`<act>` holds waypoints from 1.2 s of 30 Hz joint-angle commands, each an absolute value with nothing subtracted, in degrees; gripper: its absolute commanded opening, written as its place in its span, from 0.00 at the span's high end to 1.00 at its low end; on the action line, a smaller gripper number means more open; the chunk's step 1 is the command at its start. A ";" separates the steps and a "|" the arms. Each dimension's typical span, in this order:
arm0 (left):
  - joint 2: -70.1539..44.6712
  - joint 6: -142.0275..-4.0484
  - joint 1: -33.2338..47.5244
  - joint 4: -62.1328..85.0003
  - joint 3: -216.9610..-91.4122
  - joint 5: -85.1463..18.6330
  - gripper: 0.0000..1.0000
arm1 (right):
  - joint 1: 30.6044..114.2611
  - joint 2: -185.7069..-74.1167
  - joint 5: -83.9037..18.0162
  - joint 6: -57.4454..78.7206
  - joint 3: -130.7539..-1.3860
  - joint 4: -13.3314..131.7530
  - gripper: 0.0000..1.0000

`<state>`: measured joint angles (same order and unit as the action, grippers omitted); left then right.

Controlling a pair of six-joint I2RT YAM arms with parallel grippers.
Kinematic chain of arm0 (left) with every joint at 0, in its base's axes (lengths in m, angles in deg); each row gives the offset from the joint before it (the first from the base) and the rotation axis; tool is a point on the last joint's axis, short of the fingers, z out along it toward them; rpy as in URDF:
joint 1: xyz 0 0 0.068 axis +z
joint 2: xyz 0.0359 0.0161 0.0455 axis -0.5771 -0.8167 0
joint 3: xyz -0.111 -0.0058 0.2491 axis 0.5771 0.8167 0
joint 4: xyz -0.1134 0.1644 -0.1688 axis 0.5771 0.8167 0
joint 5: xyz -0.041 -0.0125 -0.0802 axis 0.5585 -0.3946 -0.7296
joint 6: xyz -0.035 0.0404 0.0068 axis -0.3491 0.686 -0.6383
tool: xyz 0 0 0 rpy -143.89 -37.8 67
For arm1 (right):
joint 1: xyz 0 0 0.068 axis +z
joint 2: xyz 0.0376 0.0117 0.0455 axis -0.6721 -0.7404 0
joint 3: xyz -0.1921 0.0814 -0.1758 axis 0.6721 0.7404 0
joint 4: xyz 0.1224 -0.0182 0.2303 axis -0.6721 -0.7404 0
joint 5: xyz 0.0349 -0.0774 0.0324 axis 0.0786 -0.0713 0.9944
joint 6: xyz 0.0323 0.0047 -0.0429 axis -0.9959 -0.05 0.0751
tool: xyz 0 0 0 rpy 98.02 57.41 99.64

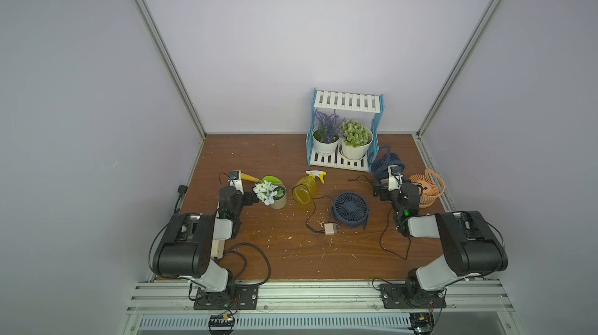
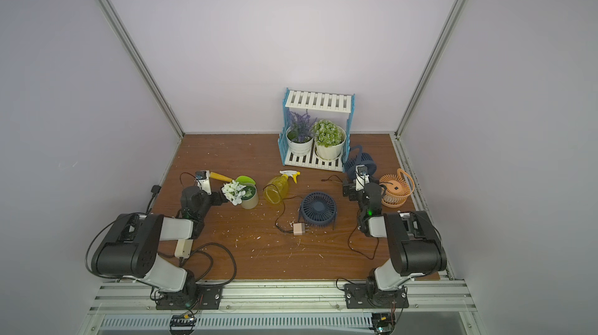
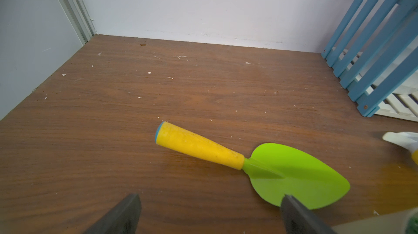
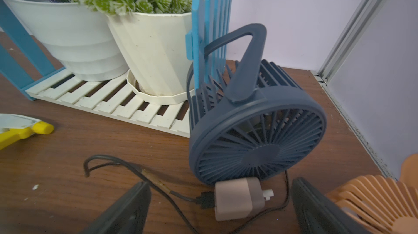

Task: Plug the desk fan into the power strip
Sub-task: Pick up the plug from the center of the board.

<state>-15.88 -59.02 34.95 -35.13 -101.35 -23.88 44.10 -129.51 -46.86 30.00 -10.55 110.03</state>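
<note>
The right gripper (image 4: 220, 182) is spread wide and empty, beside a beige cube plug adapter (image 4: 239, 199) in front of the upright navy-blue round plastic desk fan (image 4: 255, 135) at far right. The left gripper (image 3: 209, 196) is also wide and empty, near a green plastic trowel with a yellow handle (image 3: 248, 165). The cream-beige power strip (image 2: 183, 247) seems to lie near left, mostly hidden.

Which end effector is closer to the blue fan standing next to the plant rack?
Right. The right end effector sits open just in front of the standing blue fan; the left end effector is on the opposite side, by the green trowel.
</note>
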 commanded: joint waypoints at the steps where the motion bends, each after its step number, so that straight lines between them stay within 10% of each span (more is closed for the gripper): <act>1: -7.12 -59.81 35.33 -30.19 -100.73 -21.29 0.01 | 43.95 -123.19 -51.37 28.12 -7.34 111.62 0.00; 14: 26.39 -69.40 29.32 24.82 -125.22 -24.52 0.01 | 43.81 -84.91 -40.72 18.41 -31.07 44.14 0.05; 20: 21.11 -77.55 7.38 36.48 -133.01 -19.74 0.05 | 47.02 -88.81 -16.16 4.50 -33.31 43.16 0.15; 25: 11.87 -88.34 -12.88 26.97 -128.12 -11.03 0.06 | 56.03 -91.90 -15.64 1.54 -31.54 44.00 0.16; 36: -3.27 -109.73 -15.73 22.02 -118.67 -14.70 0.29 | 68.66 -91.01 -23.67 -3.77 -29.36 41.75 0.16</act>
<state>-2.98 -102.08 -15.15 24.63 -119.54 -15.36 67.29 -92.68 -21.94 -0.14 -30.46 41.77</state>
